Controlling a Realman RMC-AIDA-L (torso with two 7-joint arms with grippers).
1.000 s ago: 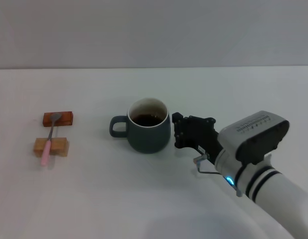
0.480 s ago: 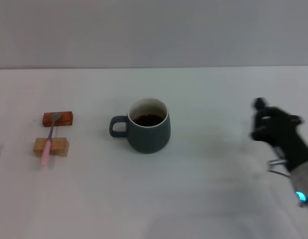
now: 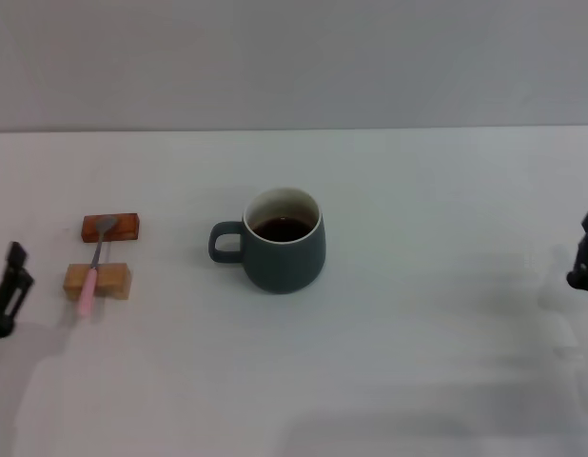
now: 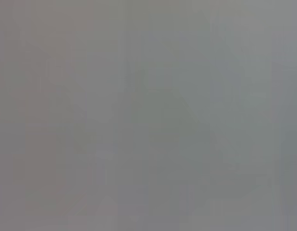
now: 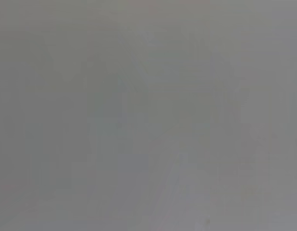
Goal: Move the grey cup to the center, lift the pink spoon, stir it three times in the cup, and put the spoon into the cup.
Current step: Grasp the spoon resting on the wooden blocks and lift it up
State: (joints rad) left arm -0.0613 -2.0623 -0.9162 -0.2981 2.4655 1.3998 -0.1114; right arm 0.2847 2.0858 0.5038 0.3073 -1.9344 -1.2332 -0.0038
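Both grippers (image 3: 9, 290) (image 3: 585, 262) edge-cropped, fingers unclear.

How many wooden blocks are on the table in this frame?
2. The darker block sits farther from the robot, under the pink spoon's bowl; the lighter block sits nearer, under its handle. None appear hidden.

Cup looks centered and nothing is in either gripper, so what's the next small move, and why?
Probably bring the left gripper in over the pink spoon. The grey cup stands alone mid-table, the right gripper is off at the far right edge, and the spoon lies untouched across two wooden blocks, just beside the left gripper.
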